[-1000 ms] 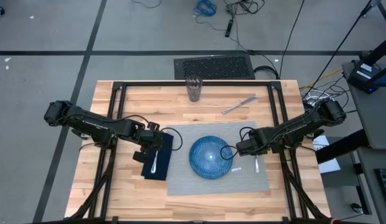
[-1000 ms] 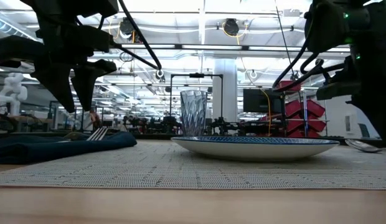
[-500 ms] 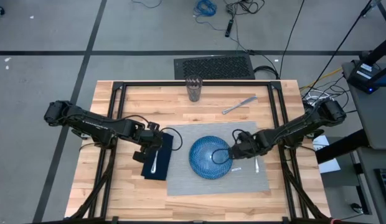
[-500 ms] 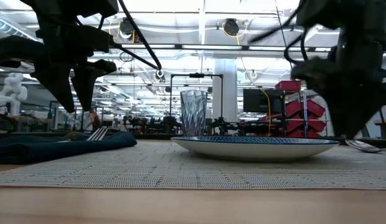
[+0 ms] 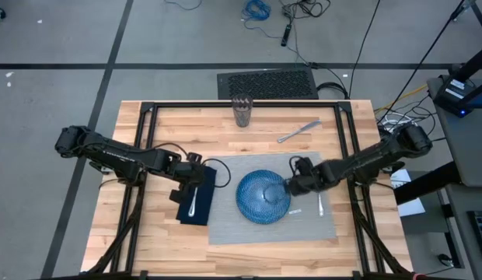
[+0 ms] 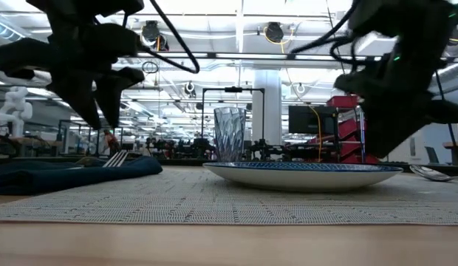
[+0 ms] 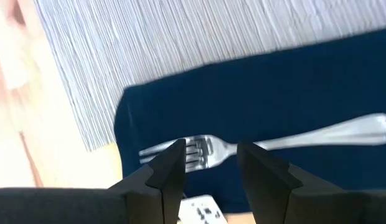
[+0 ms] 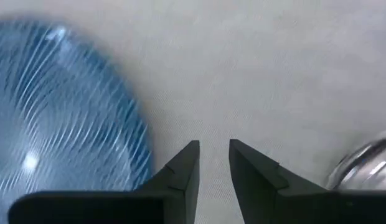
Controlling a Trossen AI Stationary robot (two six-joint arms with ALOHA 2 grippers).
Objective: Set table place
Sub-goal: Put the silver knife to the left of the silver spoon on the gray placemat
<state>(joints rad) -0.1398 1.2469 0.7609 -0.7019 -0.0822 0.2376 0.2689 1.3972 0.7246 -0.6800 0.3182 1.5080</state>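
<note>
A: Status on L pincer [image 7: 208,163]?
B: Hanging just over the navy napkin [image 5: 196,198], fingers [image 7: 168,171] standing apart, nothing between them. Fork [image 7: 274,142] is lying on the napkin right under the tips.
A: And R pincer [image 8: 213,160]?
B: Hovering over the grey placemat [image 5: 303,167], just beside the blue plate [image 5: 260,194] on its R side. Fingers a small gap apart, gripping nothing.
A: Where's the placemat sitting?
B: Lying flat on the wood desk [image 5: 155,241], centre-front. Plate is resting on it; napkin is lapping its L edge. Spoon [image 5: 320,205] is lying on the mat to the R of the plate.
A: Rest of the desk?
B: Clear glass [image 5: 241,110] is standing at the far edge; knife [image 5: 298,131] is lying bare on the wood between glass and mat, angled.
</note>
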